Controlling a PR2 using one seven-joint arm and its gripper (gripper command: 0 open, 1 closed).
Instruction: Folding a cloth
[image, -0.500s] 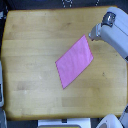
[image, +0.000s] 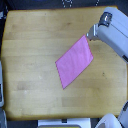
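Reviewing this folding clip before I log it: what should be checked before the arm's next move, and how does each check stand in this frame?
1. Cloth lies flat and spread on the wooden table: ok.
2. Cloth fully on the tabletop, away from every edge: ok.
3. Gripper is at the cloth's upper corner, toward the exterior view's right: ok.
4. Gripper actually closed on that corner: cannot tell, too blurred.
5. Bare table beyond the cloth's opposite, lower corner for a fold to land: ok.
6. Any fold already made: not ok, the cloth shows as a single layer.

cloth (image: 74, 61) mid table (image: 30, 40), gripper (image: 89, 35) at corner
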